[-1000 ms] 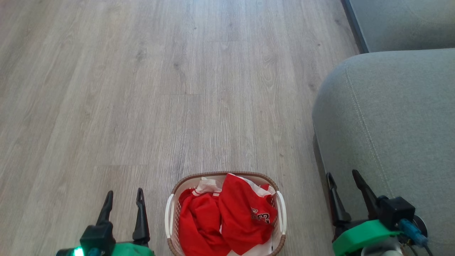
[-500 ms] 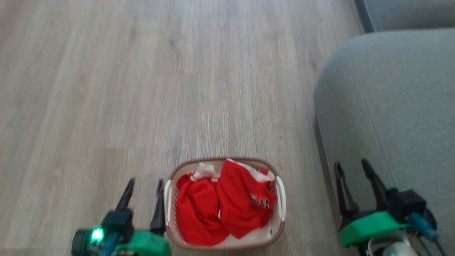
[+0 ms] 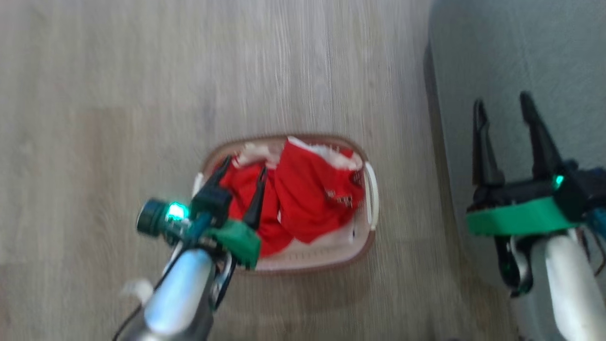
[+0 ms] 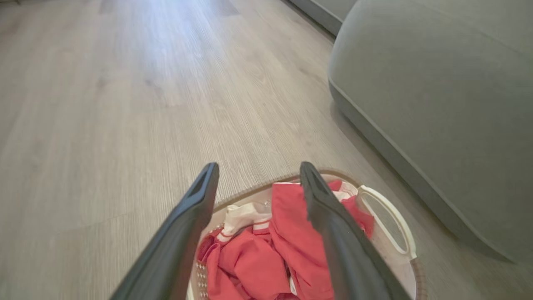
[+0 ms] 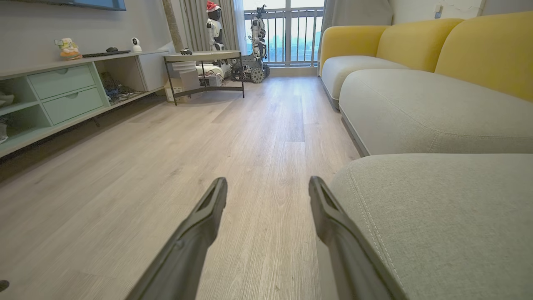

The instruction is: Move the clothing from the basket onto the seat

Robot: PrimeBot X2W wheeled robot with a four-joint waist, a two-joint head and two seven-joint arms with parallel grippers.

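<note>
The white perforated basket (image 3: 371,199) with a brown rim stands on the wood floor, left of the grey-green seat (image 3: 521,47). Crumpled red clothing (image 3: 307,199) with white trim fills it. My left gripper (image 3: 245,166) hangs open over the basket's left part, fingertips just above the red fabric, holding nothing. The left wrist view looks between the open left gripper (image 4: 258,166) at the clothing (image 4: 258,266), a basket handle (image 4: 389,225) and the seat (image 4: 437,104). My right gripper (image 3: 502,102) is open and empty at the seat's edge; from the right gripper (image 5: 267,181) the seat (image 5: 437,216) lies to the right.
Bare wood floor (image 3: 118,94) stretches left of and beyond the basket. In the right wrist view, further sofa sections (image 5: 416,108) with yellow backrests continue along the right. A low shelf unit (image 5: 62,91) lines the left wall, and a small table (image 5: 204,56) stands far off.
The head camera has tilted down, so the basket sits higher in view. My left gripper has swung right and forward from beside the basket to over its clothing. Both grippers stay open.
</note>
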